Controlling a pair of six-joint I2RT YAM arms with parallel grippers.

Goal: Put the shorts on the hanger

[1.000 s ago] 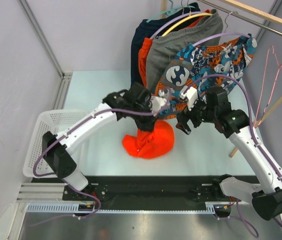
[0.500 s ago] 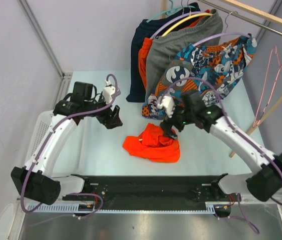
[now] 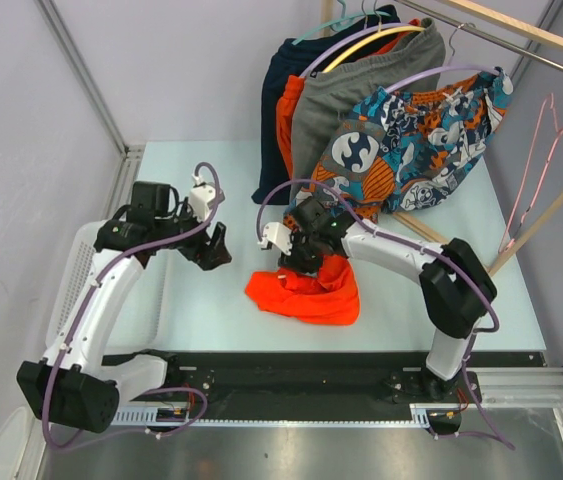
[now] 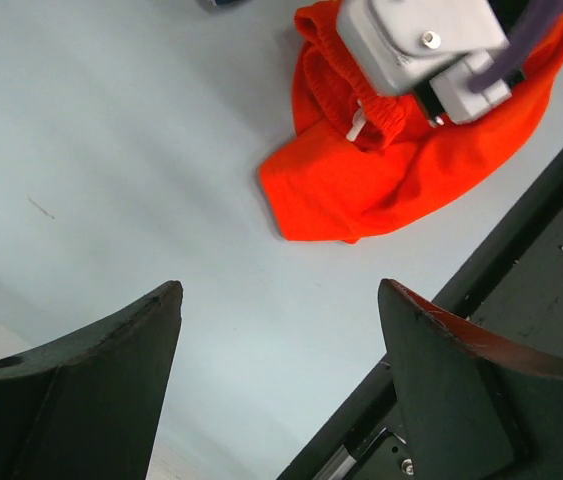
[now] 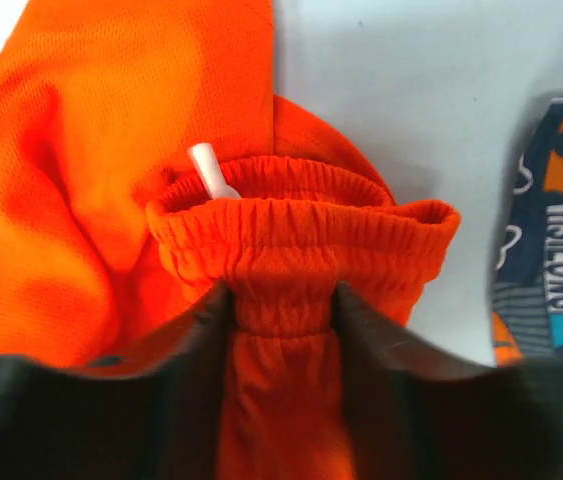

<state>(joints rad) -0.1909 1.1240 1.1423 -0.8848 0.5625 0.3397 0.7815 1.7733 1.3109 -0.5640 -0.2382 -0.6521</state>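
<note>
– How do your arms stand?
– My right arm (image 3: pixel 401 255) reaches from its base at 5 o'clock in the top view across to the middle, wrist tipped down over the table (image 3: pixel 201 310). My right gripper (image 5: pixel 281 300) is pinched on the gathered elastic waistband of the shorts (image 5: pixel 111 200), one finger on either side of the fold. My left arm (image 3: pixel 111 290) arches up from 7 o'clock, and my left gripper (image 4: pixel 281 290) hangs above the table, jaws spread wide with nothing between them.
– Where are the shorts and the hanger?
– The shorts lie crumpled on the table just below centre, at 3 o'clock of my left gripper, with the white drawstring (image 5: pixel 208 165) end poking out of the waistband. The hanger (image 3: pixel 527 165) hangs at 2 o'clock by the wooden rack (image 3: pixel 531 28), well apart from them.
– Anything close by?
– The patterned shorts (image 3: pixel 411 140) hang at 1 o'clock of my right gripper, near it. The grey shorts (image 3: pixel 333 110) hang beside them, toward 12. A white basket (image 3: pixel 76 290) sits at 9 o'clock.
– Any writing?
– On the patterned shorts, in the right wrist view, I read "YISILONG"
</note>
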